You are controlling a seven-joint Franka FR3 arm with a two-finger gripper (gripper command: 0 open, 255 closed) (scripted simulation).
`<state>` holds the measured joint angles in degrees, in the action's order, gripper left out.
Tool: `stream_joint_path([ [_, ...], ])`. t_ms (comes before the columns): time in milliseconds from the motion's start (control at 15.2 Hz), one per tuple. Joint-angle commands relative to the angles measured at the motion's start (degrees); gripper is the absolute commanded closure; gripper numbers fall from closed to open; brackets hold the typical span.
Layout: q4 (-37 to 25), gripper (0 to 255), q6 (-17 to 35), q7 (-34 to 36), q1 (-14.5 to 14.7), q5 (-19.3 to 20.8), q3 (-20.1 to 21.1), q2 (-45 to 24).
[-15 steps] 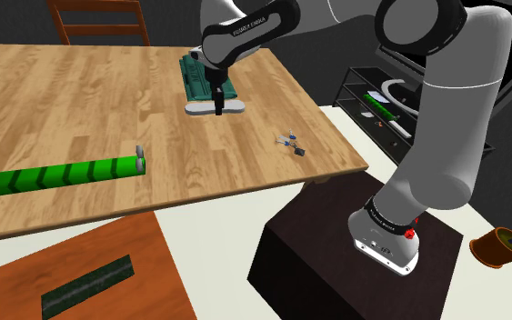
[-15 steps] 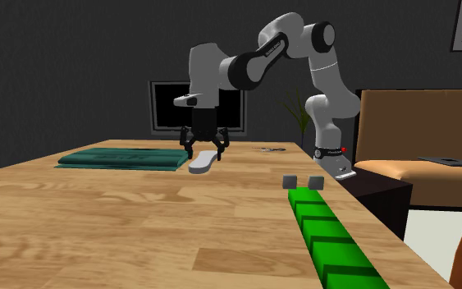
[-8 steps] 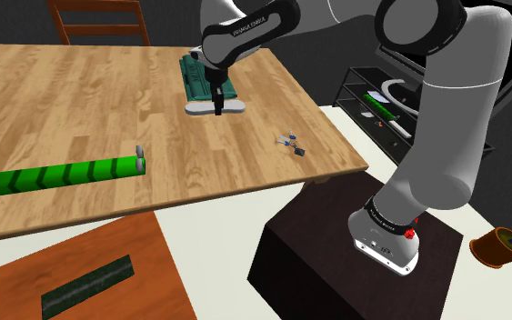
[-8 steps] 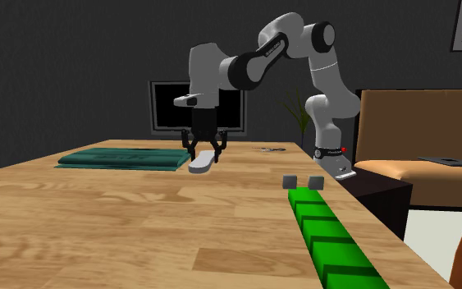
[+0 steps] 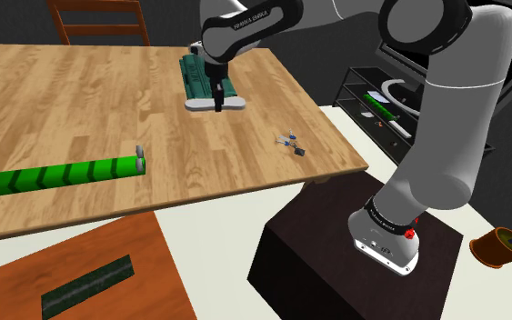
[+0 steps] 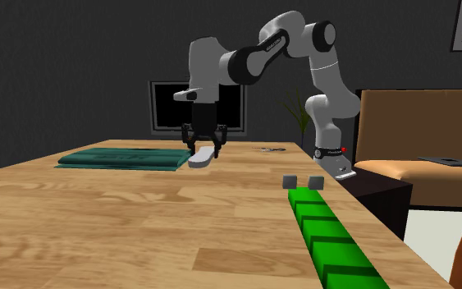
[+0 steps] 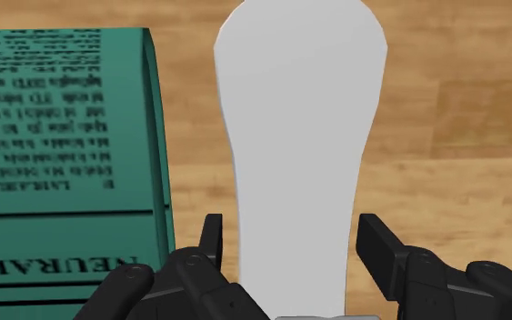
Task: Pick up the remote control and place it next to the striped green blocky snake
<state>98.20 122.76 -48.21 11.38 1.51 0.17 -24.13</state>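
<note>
The remote control [image 5: 236,104] is a plain white, flat, elongated piece, narrow at the waist. My gripper [image 5: 217,105] is shut on that waist from above, near the wooden table's [image 5: 81,82] far right corner in the shoulder view. In the second exterior view the remote [image 6: 201,158] hangs just above the tabletop under the gripper [image 6: 203,150]. The wrist view shows the remote [image 7: 299,136] clasped between both black fingers [image 7: 210,241]. The striped green blocky snake [image 5: 54,173] lies along the near left of the table, and its head end carries two small grey blocks [image 6: 303,181].
A teal book [image 5: 199,73] lies flat right beside the remote. A small metal trinket [image 5: 292,144] sits near the table's right edge. A wooden chair [image 5: 99,23] stands behind the table, and a low wooden board [image 5: 90,273] lies in front. A potted plant [image 5: 502,245] stands by the stand.
The fingers went from open around the remote to shut on it. The hand then rose a little, lifting the remote just off the tabletop.
</note>
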Motion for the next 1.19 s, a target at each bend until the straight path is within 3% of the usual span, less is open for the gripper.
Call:
stream_joint_path([
  [0,-0.7,255,-1.3,0.0,0.0,0.0,0.0,0.7],
  [1122,-8.3,255,-12.8,-0.3,0.0,-0.1,0.1,4.6],
])
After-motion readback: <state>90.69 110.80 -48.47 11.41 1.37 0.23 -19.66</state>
